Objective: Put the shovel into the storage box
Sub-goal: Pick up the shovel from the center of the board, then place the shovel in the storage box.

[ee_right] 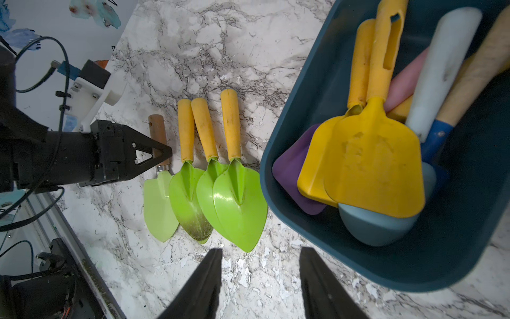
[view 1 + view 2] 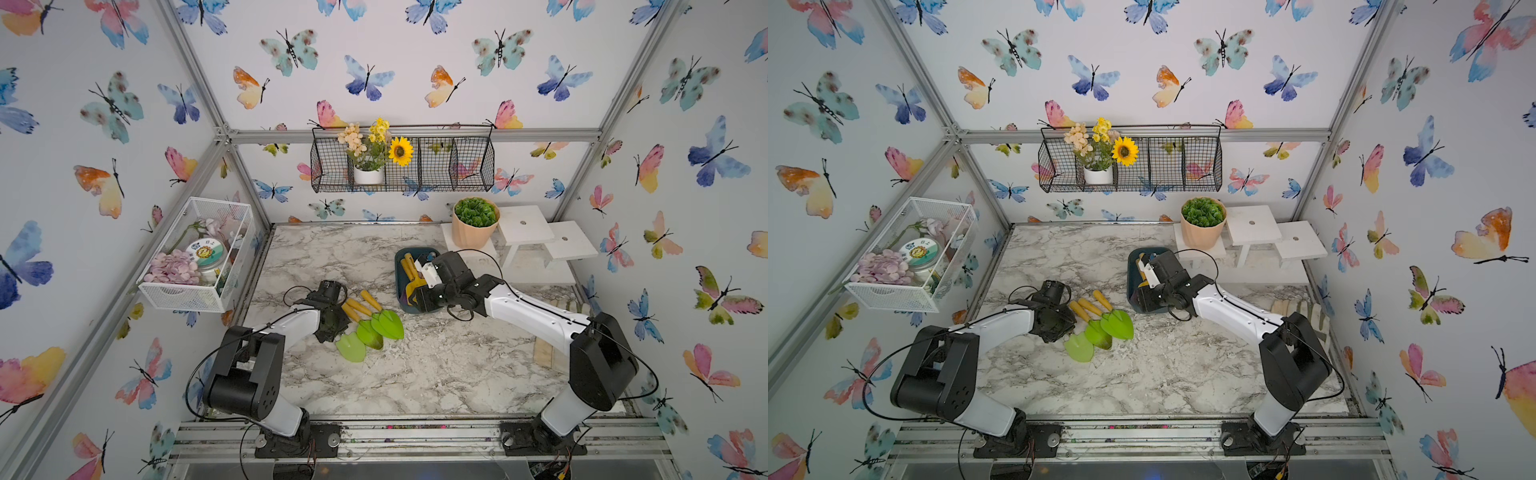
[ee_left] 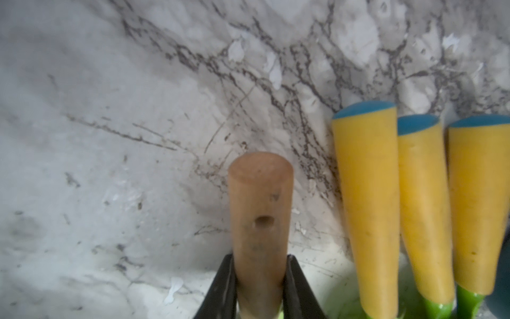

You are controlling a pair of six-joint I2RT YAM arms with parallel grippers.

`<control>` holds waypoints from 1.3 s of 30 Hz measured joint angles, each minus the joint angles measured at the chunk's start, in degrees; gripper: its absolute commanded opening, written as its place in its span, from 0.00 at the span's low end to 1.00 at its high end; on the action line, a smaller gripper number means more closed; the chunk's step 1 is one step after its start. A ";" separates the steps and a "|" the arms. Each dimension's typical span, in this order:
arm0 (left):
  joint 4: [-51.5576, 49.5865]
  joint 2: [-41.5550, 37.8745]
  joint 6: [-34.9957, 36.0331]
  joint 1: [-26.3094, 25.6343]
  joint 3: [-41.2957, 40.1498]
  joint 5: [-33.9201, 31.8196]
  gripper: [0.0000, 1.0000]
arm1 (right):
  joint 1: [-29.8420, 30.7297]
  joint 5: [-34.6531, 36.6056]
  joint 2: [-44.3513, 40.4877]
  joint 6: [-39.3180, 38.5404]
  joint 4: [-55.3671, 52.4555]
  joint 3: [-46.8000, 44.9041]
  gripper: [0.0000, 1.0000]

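Observation:
A pale green shovel [image 1: 158,207] with a wooden handle [image 3: 259,210] lies on the marble table, leftmost in a row of shovels. My left gripper [image 3: 260,276] is shut on that handle, its black fingers [image 1: 154,154] pressed against both sides. Beside it lie three bright green shovels [image 2: 374,328] with yellow handles [image 3: 367,193], their blades overlapping. The dark teal storage box [image 1: 441,262] stands right of the row and holds several toy shovels, yellow ones [image 1: 375,165] on top. My right gripper [image 1: 261,250] hangs open and holds nothing above the table by the box's near corner.
A white mesh basket [image 2: 195,257] hangs on the left wall and a black wire basket [image 2: 403,166] with flowers on the back wall. A potted plant [image 2: 476,222] and white stands [image 2: 525,224] occupy the back right corner. The right arm [image 2: 532,316] reaches over the box.

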 measured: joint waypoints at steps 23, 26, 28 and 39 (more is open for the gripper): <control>-10.69 -6.71 3.80 -4.59 14.10 -4.72 0.01 | 0.00 0.66 0.02 -1.51 -0.48 1.46 0.50; -10.51 -3.67 5.14 -6.95 19.93 -4.76 0.00 | 0.00 0.66 0.00 -1.60 -0.44 1.95 0.50; -10.29 -1.05 6.01 -8.44 23.37 -4.76 0.00 | 0.00 0.66 0.02 -1.60 -0.55 1.95 0.50; -9.81 13.42 11.06 -13.62 40.39 -4.57 0.00 | -0.15 2.43 -2.10 -0.96 -0.63 0.33 0.51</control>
